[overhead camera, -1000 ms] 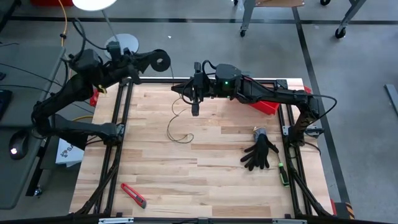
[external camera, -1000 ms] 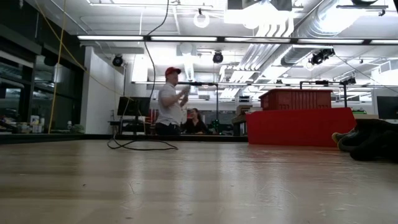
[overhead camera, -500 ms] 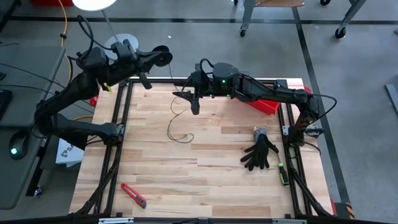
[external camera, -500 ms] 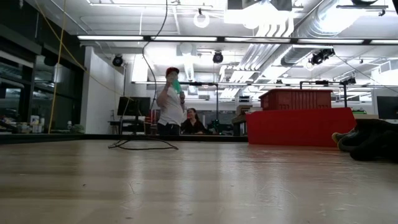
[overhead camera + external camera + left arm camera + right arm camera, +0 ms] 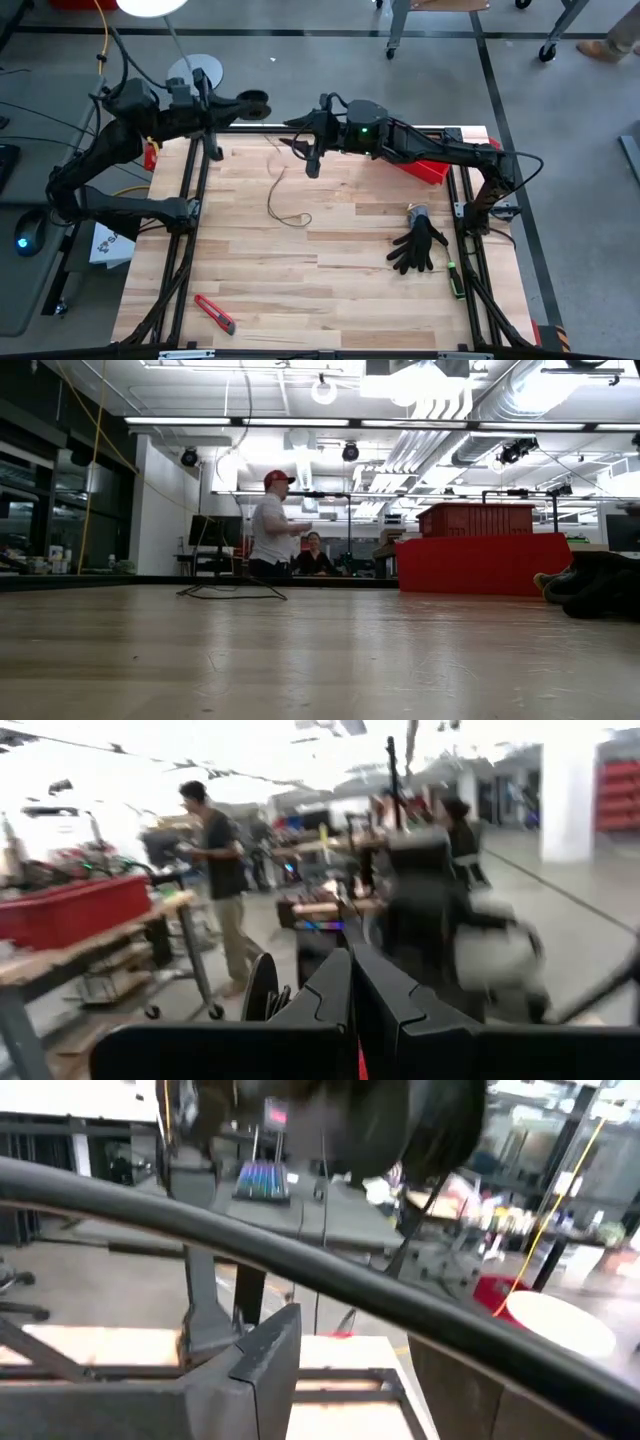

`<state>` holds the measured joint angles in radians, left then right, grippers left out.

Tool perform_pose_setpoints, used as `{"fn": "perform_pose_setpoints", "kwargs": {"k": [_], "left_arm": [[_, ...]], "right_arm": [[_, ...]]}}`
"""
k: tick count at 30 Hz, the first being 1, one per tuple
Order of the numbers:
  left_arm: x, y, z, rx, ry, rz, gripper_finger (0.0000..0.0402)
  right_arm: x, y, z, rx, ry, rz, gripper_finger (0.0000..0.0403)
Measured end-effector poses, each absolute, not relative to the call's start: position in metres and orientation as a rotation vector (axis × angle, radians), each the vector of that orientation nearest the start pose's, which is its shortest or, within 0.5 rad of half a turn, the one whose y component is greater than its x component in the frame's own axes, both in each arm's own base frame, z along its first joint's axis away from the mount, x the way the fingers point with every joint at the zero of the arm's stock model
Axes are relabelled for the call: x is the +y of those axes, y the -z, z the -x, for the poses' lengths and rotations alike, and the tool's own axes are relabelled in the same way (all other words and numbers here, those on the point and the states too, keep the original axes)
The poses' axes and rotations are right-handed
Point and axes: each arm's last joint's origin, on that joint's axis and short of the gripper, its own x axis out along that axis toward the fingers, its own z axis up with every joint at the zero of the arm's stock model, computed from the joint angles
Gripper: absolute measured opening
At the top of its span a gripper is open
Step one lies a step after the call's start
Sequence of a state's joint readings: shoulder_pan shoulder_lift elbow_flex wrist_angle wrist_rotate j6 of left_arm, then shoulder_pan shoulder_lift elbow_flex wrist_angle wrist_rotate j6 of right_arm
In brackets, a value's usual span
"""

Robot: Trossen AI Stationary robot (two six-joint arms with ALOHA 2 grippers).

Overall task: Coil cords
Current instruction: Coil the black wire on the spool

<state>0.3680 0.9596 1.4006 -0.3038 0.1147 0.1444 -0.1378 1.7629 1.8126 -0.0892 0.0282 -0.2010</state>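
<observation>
Spool (image 5: 254, 100) now nearer L frame, thin cord (image 5: 277, 203) prob. slack on wood.

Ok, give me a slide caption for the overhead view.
Left gripper holds the spool past the table's far edge; thin cord trails on the wood.

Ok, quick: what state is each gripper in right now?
Left gripper: jaws closed, apparently holding the small round black spool at their tip.
Right gripper: jaws open, holding nothing.

Thin dark cord (image 5: 278, 200) lies loosely curled on the table's far half.
</observation>
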Motion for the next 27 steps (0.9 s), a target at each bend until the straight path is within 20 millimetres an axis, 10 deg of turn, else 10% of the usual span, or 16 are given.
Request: {"fn": "perform_pose_setpoints", "kwargs": {"k": [27], "left_arm": [[0.073, -0.474, -0.21, -0.082, -0.038, -0.033, 0.0]], "right_arm": [[-0.052, -0.466, -0.364, 0.016, 0.038, 0.128, 0.0176]]}}
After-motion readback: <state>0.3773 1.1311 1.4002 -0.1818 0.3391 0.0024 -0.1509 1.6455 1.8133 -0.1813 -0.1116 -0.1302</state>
